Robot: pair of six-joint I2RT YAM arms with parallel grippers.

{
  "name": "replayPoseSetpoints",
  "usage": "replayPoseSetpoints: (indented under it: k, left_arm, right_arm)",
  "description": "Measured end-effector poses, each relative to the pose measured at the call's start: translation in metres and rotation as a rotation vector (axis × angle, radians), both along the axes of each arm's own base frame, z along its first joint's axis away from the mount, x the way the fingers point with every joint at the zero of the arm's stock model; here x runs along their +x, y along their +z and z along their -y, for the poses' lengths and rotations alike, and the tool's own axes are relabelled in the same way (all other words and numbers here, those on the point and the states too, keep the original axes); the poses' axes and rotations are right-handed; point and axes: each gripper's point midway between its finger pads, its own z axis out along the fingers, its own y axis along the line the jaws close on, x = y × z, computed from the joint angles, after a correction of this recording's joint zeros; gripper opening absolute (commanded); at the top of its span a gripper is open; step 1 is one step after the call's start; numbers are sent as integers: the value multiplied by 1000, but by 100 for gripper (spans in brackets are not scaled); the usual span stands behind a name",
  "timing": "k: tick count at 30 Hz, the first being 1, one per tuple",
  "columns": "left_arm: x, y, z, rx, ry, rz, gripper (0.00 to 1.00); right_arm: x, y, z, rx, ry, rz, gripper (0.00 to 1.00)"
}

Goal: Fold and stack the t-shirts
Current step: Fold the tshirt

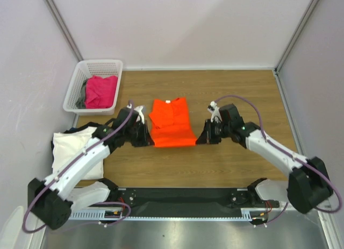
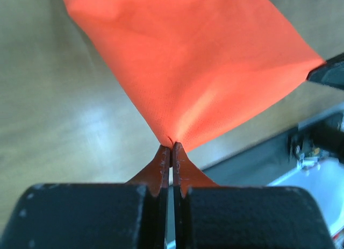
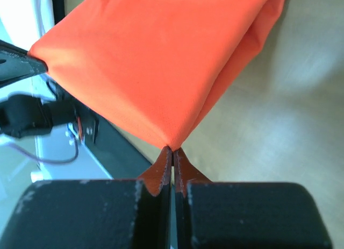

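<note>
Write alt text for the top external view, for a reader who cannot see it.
Two robot arms pinch the near corners of a bright orange cloth t-shirt on a wooden table, left gripper and right gripper both shut on it. A white plastic lattice basket at far left holds a magenta-pink shirt; a white shirt lies near left.

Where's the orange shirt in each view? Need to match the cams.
Top: orange shirt mid-frame, stretched between left gripper and right gripper.
Left wrist: fills the top, corner pinched in the jaws.
Right wrist: fills the top, corner pinched in the jaws.
Shared landmark: the table under it.
</note>
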Motion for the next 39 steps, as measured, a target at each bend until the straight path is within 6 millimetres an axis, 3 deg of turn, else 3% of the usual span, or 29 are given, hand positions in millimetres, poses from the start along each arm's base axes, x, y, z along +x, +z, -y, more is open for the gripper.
replayPoseSetpoints:
  k: [5, 9, 12, 15, 17, 22, 27, 32, 39]
  left_arm:
    - [-46, -1, 2, -21, -53, -29, 0]
    - [-67, 1, 4, -29, -72, -64, 0]
    - [-71, 7, 0, -24, -51, -68, 0]
    - [-60, 18, 0, -6, -26, -52, 1]
    - [-47, 21, 2, 12, -5, -52, 0]
    - [-12, 8, 1, 89, 43, -101, 0]
    - [26, 19, 8, 101, 42, -64, 0]
    - [71, 29, 12, 107, 51, -19, 0]
    - [120, -13, -1, 139, 120, -87, 0]
  right_arm:
    - [-48, 14, 3, 14, -4, 22, 0]
    - [-65, 30, 7, 38, -40, 33, 0]
    - [-71, 37, 9, 47, -62, 38, 0]
    - [-65, 32, 7, 21, -73, 29, 0]
    - [-56, 24, 5, -22, -71, 9, 0]
    - [-17, 5, 5, -82, -90, -22, 0]
    - [39, 19, 8, -59, -110, 24, 0]
    - [81, 27, 2, -39, -90, 86, 0]
    - [134, -8, -6, -46, -65, 30, 0]
